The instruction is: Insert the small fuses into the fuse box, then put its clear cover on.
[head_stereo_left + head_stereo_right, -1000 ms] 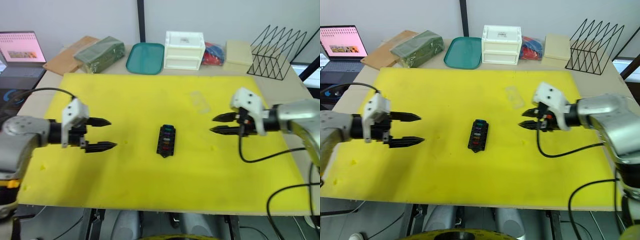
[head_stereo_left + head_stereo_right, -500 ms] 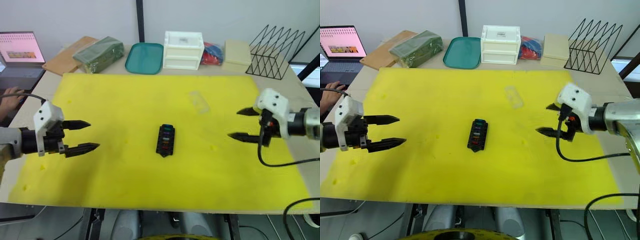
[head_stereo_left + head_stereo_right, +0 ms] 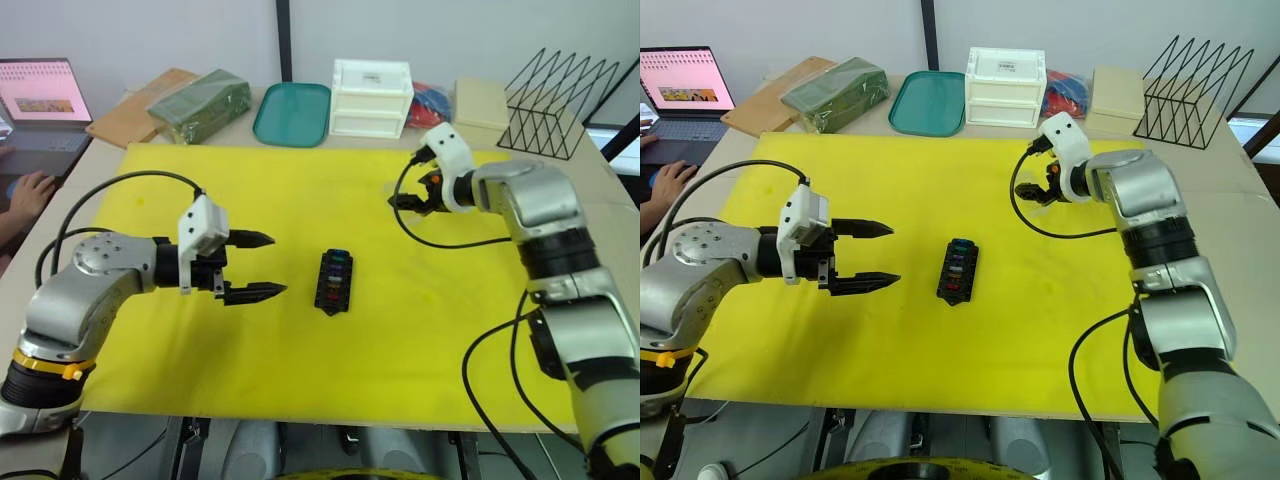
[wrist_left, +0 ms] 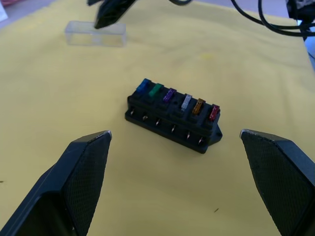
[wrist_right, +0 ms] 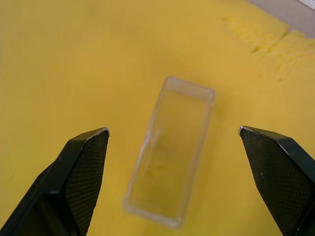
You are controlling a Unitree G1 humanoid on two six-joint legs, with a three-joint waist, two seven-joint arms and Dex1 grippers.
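The black fuse box lies mid-mat with several coloured fuses seated in a row along its top. My left gripper is open, level with the box and a little to its left, fingertips pointing at it; in the left wrist view the box sits between the spread fingers. The clear cover lies flat on the yellow mat, farther back and to the right. My right gripper hovers over it, open wide, with one finger on each side of the cover and nothing held.
The yellow mat covers the table. Along the back stand a teal tray, a white drawer box, a green block and a black wire rack. A laptop and a person's hand are at the left edge.
My right gripper swung from the mat's right side back and inward to hang over the clear cover. My left gripper came rightward, close to the fuse box.
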